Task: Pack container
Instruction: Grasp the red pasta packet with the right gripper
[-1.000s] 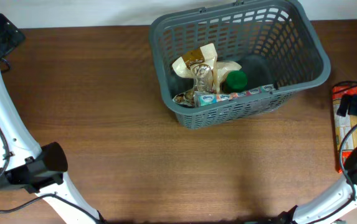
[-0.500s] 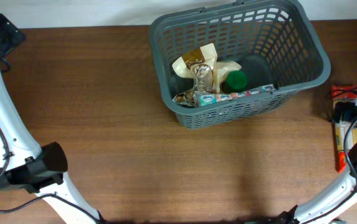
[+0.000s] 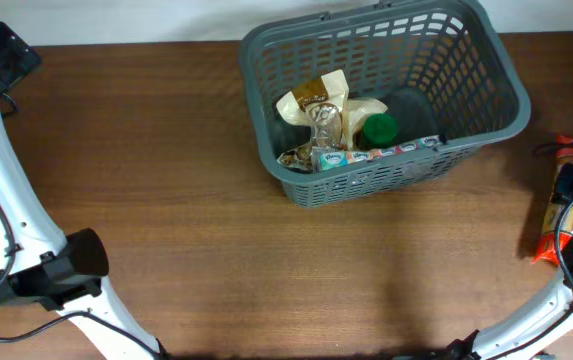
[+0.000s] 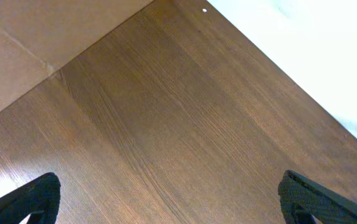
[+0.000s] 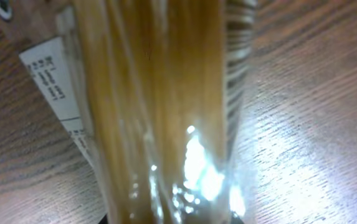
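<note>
One wood-grain table (image 3: 186,200) — white wall (image 3: 116,18) beyond, container (image 3: 366,185) at back.

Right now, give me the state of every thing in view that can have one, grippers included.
Dark grey slotted plastic basket: upright, open-topped, partly filled at its left end.
Green-capped item: inside the basket, cap on.
Clear-wrapped pack of long yellow strands: outside the basket, at the right edge of the wooden table.
Left gripper: open, empty, above bare table.
Right gripper: nearly shut, gripping the pack.
</note>
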`<state>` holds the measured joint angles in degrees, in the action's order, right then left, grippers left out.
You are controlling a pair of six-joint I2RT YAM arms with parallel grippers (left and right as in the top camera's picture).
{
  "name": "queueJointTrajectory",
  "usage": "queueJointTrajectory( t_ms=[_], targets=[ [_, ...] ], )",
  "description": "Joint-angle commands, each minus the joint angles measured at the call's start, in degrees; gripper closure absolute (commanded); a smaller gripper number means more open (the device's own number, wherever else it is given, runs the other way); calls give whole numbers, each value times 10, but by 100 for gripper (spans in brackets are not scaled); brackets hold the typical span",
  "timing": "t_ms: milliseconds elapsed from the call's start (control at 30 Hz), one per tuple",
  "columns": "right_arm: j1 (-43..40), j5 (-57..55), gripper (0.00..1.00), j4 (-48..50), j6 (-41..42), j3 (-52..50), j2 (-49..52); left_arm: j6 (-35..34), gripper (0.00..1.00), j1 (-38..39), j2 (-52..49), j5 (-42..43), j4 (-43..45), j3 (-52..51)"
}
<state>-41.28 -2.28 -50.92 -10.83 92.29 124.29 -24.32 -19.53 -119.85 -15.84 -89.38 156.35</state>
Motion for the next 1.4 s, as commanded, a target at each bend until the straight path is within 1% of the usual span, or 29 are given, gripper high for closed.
queueJointTrajectory(
  t_ms=[0, 100, 167, 400, 500, 633, 767, 833, 867, 967, 1033, 1167, 1367],
  targets=[
    [-4, 4, 96, -7, 46, -19, 40, -7, 1, -1, 15, 0, 1, 8],
    [-4, 6, 96, -13, 69, -7, 25, -7, 1, -1, 15, 0, 1, 8],
    [-4, 12, 96, -23, 69, 8, 13, -7, 1, -1, 15, 0, 1, 8],
    [-3, 19, 96, -67, 113, 90, -50, -7, 1, -1, 15, 0, 1, 8],
    [-3, 21, 96, -91, 120, 135, -79, -7, 1, -1, 15, 0, 1, 8],
    [-3, 26, 96, -138, 131, 224, -124, -7, 1, -1, 15, 0, 1, 8],
    [4, 77, 96, -181, 133, 310, -161, -7, 1, -1, 15, 0, 1, 8],
    [15, 89, 96, -199, 147, 348, -179, -7, 1, -1, 15, 0, 1, 8],
    [34, 101, 96, -214, 148, 384, -196, -7, 1, -1, 15, 0, 1, 8],
    [83, 101, 96, -225, 159, 427, -221, -7, 1, -1, 15, 0, 1, 8],
    [138, 90, 96, -223, 174, 450, -240, -7, 1, -1, 15, 0, 1, 8],
    [229, 33, 96, -218, 245, 474, -251, -7, 1, -1, 15, 0, 1, 8],
    [345, -62, 96, -199, 389, 476, -247, -7, 1, -1, 15, 0, 1, 8]
  ],
)
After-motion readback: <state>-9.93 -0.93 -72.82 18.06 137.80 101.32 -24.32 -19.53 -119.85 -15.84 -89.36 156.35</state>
